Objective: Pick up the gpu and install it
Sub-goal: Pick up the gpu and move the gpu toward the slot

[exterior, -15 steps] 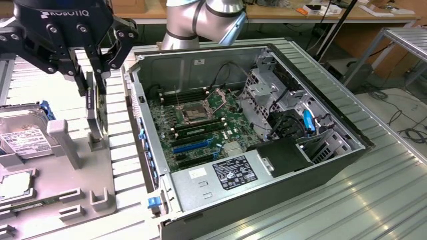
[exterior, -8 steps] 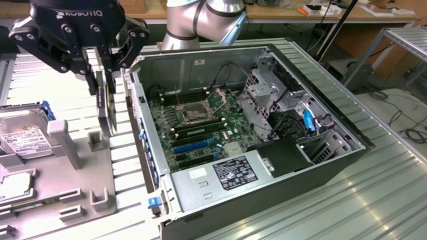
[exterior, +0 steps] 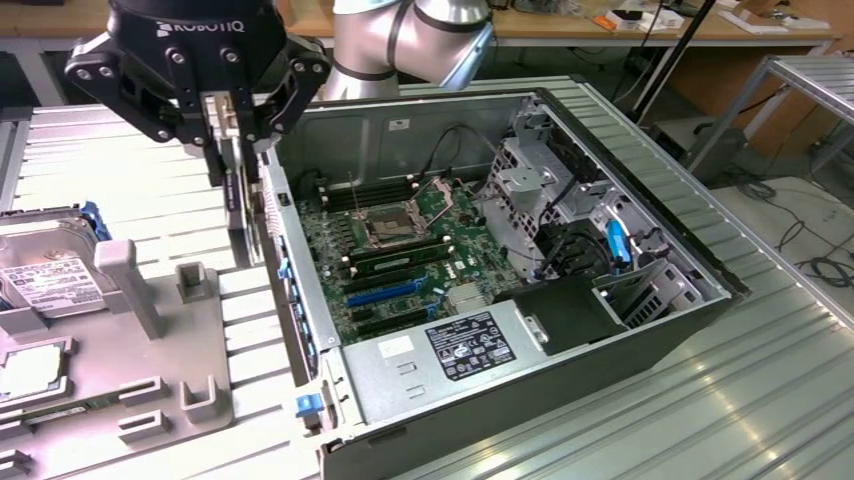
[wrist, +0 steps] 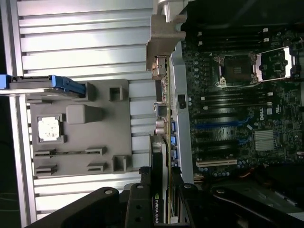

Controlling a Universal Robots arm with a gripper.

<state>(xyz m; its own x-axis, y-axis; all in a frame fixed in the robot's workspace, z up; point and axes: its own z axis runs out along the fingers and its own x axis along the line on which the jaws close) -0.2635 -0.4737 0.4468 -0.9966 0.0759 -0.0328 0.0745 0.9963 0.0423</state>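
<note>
Exterior view: the ribbed metal bench carries everything. The biggest thing on it is the open computer case, laid on its side with the panel off, so the motherboard faces up and can be reached from above. On the exterior view's left sits the grey parts tray, with the hard drive standing in it. The tray's moulded posts look made to hold parts on edge, ready for a straight-down grasp.

My gripper hangs over the gap between the tray and the case. It is pinching the gpu across its two flat faces. The card hangs on edge, long side down, clear of the bench and the tray. It is just beside the case's near wall, on the outside, and not yet over the board.

In the wrist view the gpu runs edge-on out from my gripper, cooler face toward the tray, parallel to the case wall. I judge the edge-on hold is there because a card goes into a slot edge first. The blue expansion slots sit in the nearer half of the board, well apart from the card, and nothing is seated in them. So the pickup looks done and the install does not.
</note>
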